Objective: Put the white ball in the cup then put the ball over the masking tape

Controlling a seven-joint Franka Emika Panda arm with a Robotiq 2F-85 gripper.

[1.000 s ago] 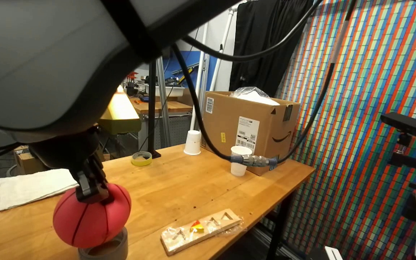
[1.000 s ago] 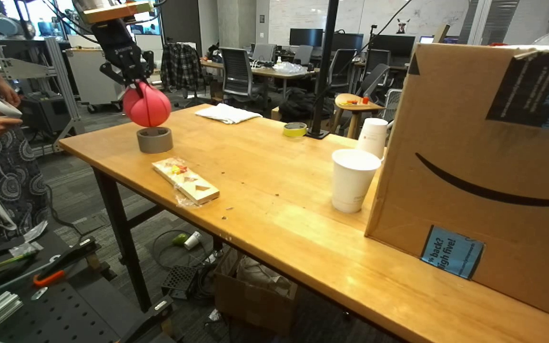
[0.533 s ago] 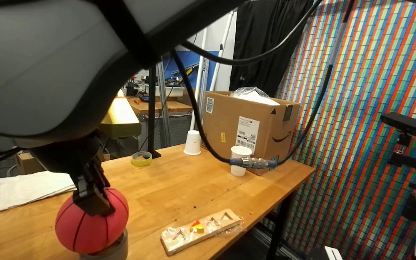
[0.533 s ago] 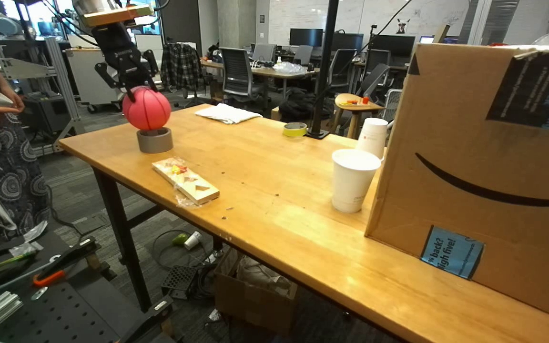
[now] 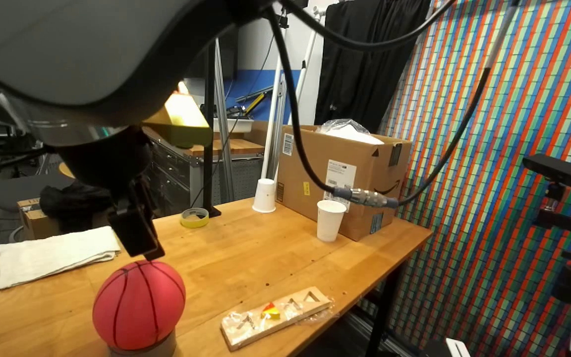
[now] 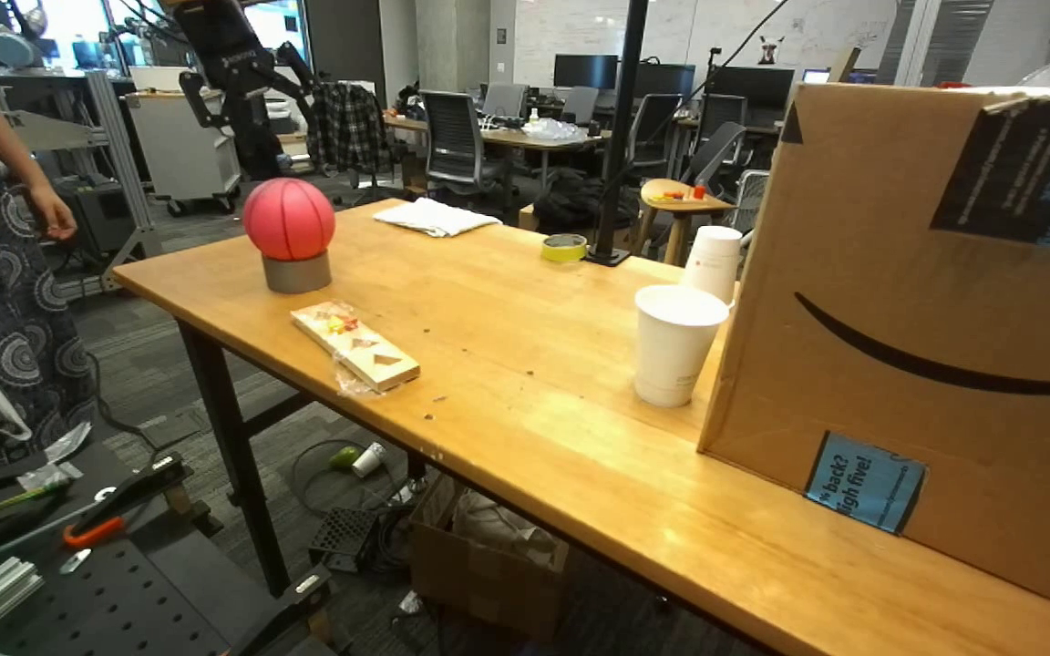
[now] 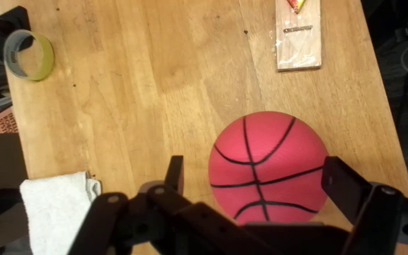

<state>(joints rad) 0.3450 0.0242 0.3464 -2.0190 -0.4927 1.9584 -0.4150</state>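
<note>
The red ball [image 6: 290, 219] rests on top of the masking tape [image 6: 298, 275], a grey-brown roll lying flat near the table's end. In the wrist view the ball [image 7: 267, 166] hides that roll wholly. My gripper [image 7: 253, 173] stands open above the ball, one of its fingers [image 7: 174, 175] well clear to the left. On the right, the opposite finger overlaps the ball's edge in the picture. An upright white cup [image 5: 329, 223] stands beside the cardboard box; its inside cannot be seen. The white ball is hidden or out of view.
An upside-down white cup [image 5: 264, 196] and a yellow-green ring [image 7: 47, 58] stand along the far side, near a black pole [image 5: 208, 163]. A wooden shape board [image 5: 275, 317] in clear wrap lies near the front edge. A white towel [image 5: 52, 255] and large box [image 6: 899, 292] border the space.
The ball, gripped above the masking tape a second ago, has come down onto it. My gripper has opened, let go and risen above the ball. A person's hand in the background has moved.
</note>
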